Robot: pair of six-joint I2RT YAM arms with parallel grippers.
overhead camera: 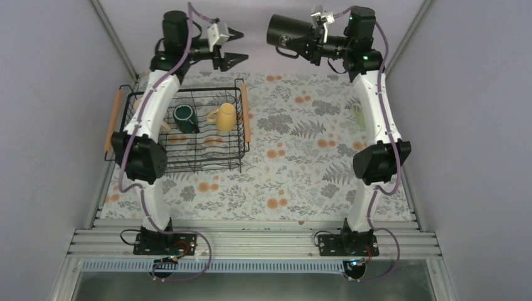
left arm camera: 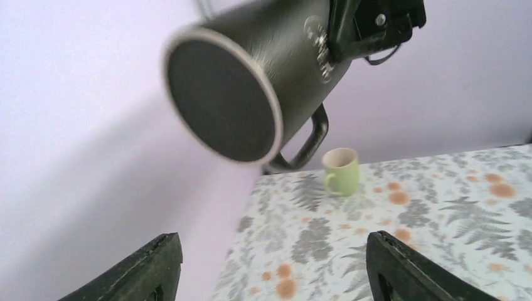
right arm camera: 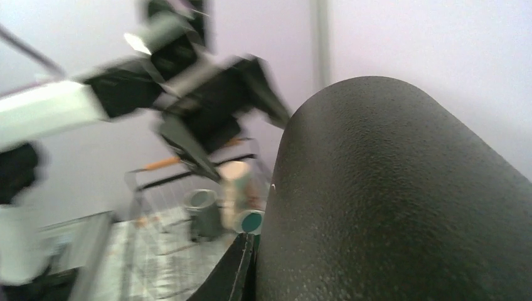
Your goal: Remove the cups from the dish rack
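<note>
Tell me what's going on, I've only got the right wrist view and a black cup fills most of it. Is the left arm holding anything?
Observer: No. From above, the left gripper is empty, jaws open, facing the black cup that the right gripper holds sideways in the air.
Operator: How many cups are in the rack?
Observer: At least three show in the dish rack, a dark teal cup, a yellow cup and a cream cup; the left arm hides part of it.
Operator: Any cups out already?
Observer: One pale green cup stands upright on the table, over on the right side.
</note>
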